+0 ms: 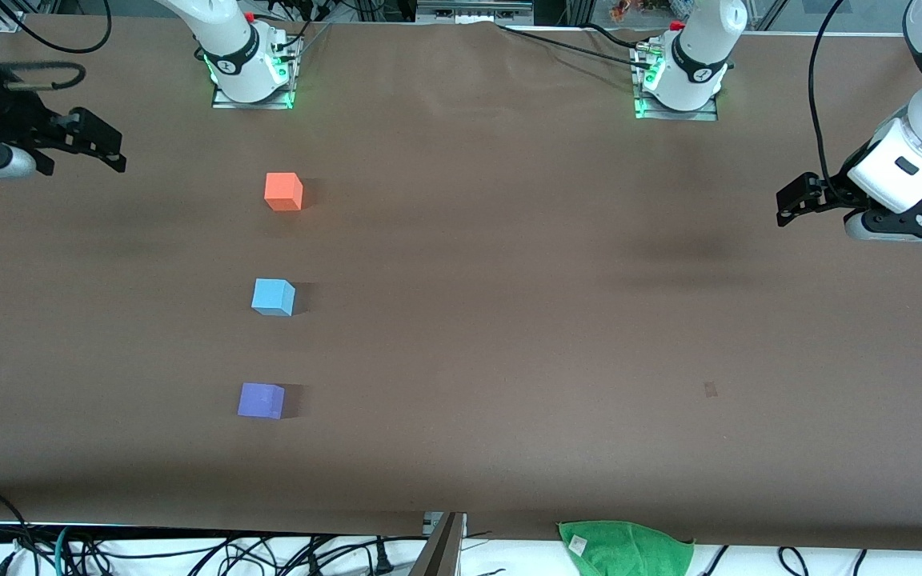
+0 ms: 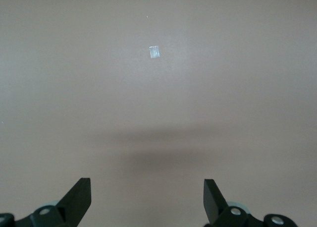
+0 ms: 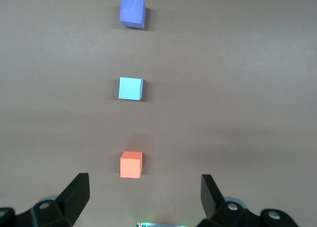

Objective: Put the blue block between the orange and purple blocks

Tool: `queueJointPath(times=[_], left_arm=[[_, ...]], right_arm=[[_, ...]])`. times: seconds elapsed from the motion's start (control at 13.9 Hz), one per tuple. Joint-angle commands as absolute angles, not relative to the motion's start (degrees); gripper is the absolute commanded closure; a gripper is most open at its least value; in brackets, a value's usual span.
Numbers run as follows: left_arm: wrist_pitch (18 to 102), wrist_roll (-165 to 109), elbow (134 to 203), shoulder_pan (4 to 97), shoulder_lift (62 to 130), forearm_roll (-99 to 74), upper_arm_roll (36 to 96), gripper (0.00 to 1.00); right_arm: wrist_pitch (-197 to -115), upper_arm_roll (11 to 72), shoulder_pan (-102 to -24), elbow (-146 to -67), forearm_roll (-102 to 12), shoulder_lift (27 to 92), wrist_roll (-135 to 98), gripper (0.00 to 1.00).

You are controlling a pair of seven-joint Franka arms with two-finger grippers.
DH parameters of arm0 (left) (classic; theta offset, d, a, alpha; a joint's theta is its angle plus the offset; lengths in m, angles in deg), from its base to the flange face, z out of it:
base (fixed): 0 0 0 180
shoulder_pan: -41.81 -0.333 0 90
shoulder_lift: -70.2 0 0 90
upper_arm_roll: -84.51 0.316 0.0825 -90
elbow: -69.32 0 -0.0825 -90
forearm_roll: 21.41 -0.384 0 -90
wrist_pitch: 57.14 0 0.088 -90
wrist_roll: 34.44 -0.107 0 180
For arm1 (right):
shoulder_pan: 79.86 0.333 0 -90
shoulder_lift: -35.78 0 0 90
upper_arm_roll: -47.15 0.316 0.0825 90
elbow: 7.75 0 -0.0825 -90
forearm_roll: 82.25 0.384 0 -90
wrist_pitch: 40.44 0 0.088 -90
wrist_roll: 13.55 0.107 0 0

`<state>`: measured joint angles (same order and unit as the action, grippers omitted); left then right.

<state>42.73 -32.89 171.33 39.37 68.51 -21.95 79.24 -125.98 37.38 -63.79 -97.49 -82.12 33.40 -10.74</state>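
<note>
The orange block (image 1: 283, 192), the blue block (image 1: 273, 297) and the purple block (image 1: 261, 400) stand in a line on the brown table toward the right arm's end. The orange is farthest from the front camera, the purple nearest, and the blue sits between them, apart from both. The right wrist view shows the orange (image 3: 131, 164), blue (image 3: 131, 88) and purple (image 3: 132, 12) blocks. My right gripper (image 1: 109, 152) (image 3: 143, 195) is open and empty, up in the air near the table's end. My left gripper (image 1: 789, 206) (image 2: 147, 197) is open and empty over bare table at the left arm's end.
A green cloth (image 1: 625, 548) lies at the table's edge nearest the front camera. A small pale mark (image 1: 711, 390) is on the table and also shows in the left wrist view (image 2: 154, 52). The arm bases (image 1: 253, 76) stand along the edge farthest from the front camera.
</note>
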Motion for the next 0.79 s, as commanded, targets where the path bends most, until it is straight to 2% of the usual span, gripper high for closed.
queueJointPath(times=[0.0,0.72], left_arm=[[42.3,-32.3,169.7,39.3,69.3,-21.6,79.3,0.00],[42.2,-32.3,169.6,39.4,69.5,-21.6,79.1,0.00]], right_arm=[[-123.5,37.9,-63.9,-94.5,-81.7,35.0,-11.2,0.01],[-124.4,37.6,-64.1,-93.6,-82.1,35.1,-10.9,0.01]])
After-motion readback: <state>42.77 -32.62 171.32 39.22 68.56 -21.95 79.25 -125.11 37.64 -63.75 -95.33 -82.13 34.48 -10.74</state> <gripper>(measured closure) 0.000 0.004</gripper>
